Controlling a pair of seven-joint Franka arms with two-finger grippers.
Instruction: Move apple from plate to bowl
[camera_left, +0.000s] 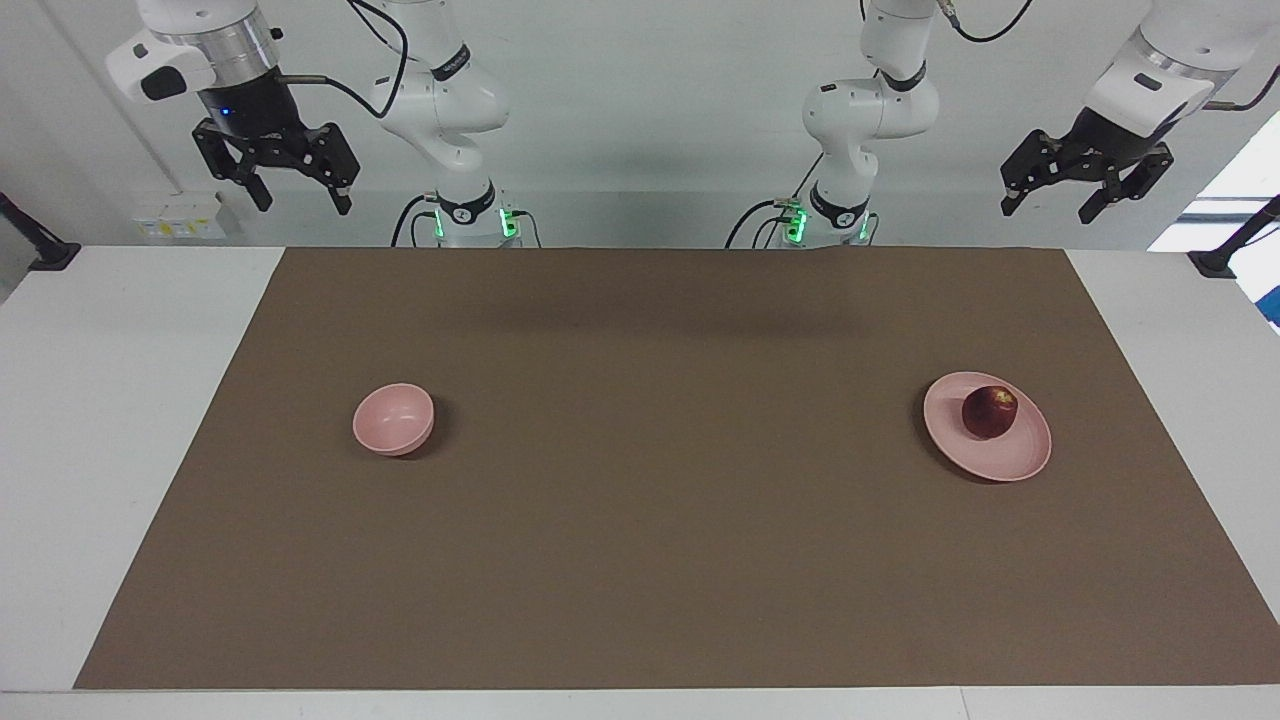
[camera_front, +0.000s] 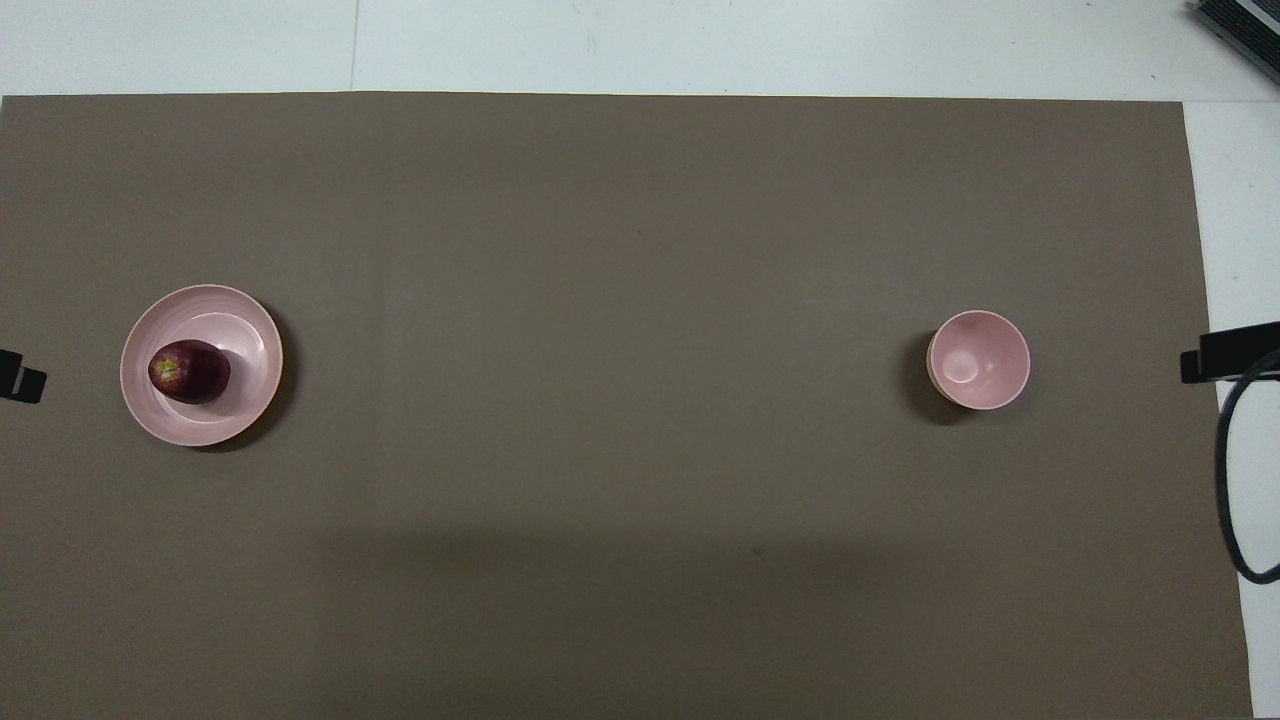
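Nearest the camera, bare brown mat (camera_left: 650, 560) over the worktop (camera_left: 110, 400). Mid-frame right, the apple (camera_left: 990, 411) sits on the plate (camera_left: 1000, 458), off-center. Mid-frame left, the bowl (camera_left: 393, 419) stands with nothing in it, well apart from the plate. Upper right, the left hand (camera_left: 1083, 196) hangs high, fingers spread, holding nothing. Upper left, the right hand (camera_left: 296, 193) hangs high too, fingers spread.
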